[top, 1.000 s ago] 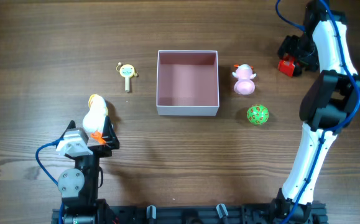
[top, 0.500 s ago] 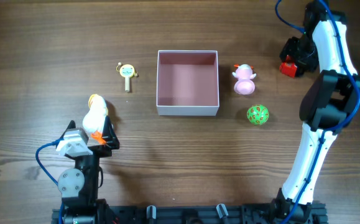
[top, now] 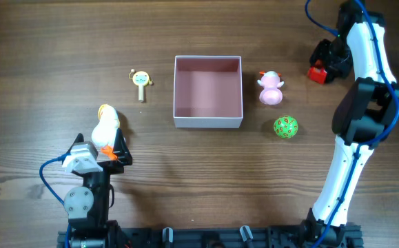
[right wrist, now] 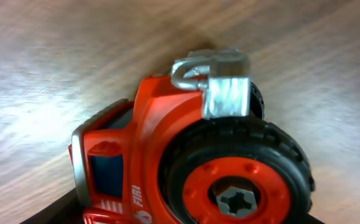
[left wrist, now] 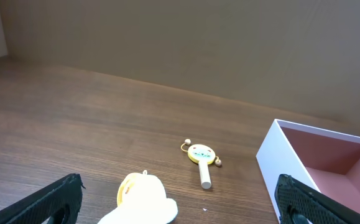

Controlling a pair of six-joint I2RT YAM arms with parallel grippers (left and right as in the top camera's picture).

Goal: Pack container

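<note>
Container point(left wrist: 268, 158) is cut off at the left wrist view's edge.

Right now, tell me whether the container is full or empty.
Empty: the container shows only bare pink floor from overhead; the duck, rattle, pink figure and green ball sit outside it.

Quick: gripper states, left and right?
Left gripper: open, holding nothing.
Right gripper: right at the red truck; cannot tell if shut.
</note>
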